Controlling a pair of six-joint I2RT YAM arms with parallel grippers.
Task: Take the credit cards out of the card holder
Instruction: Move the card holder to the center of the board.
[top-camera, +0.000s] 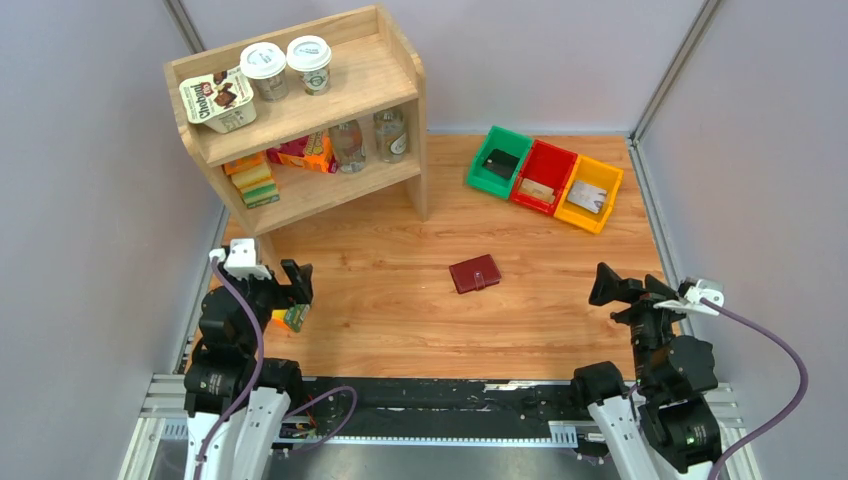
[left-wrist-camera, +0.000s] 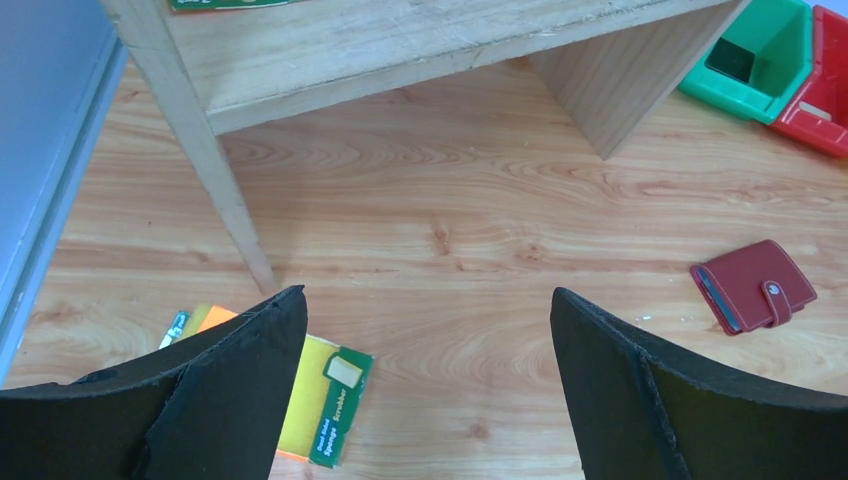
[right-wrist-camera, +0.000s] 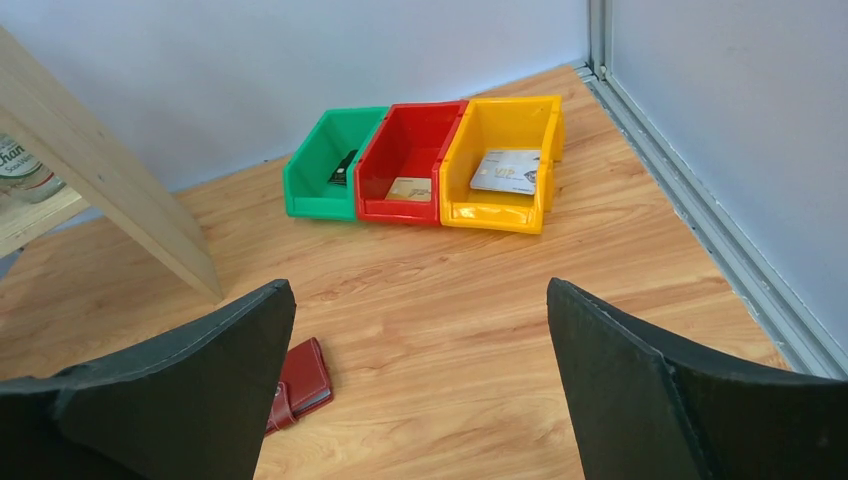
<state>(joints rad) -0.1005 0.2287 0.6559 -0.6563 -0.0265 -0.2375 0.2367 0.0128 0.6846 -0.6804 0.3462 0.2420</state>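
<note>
Snapped shut, the maroon leather-look card holder (top-camera: 474, 273) on the wooden surface (top-camera: 390, 310) is to be opened by the wide-open left gripper (left-wrist-camera: 425, 390) and right gripper (right-wrist-camera: 420, 390).

My left arm (top-camera: 225, 340) and right arm (top-camera: 670, 370) are chunky black joints on white lower links. Each wrist is topped by a white camera mount (top-camera: 700, 293) trailing a purple cable (top-camera: 770, 337) down to the base. My fingers (left-wrist-camera: 230, 390) are matte black wedges, broad at the root and tapering to blunt tips.

Card holder (right-wrist-camera: 305, 378) — partly behind jaws
</note>
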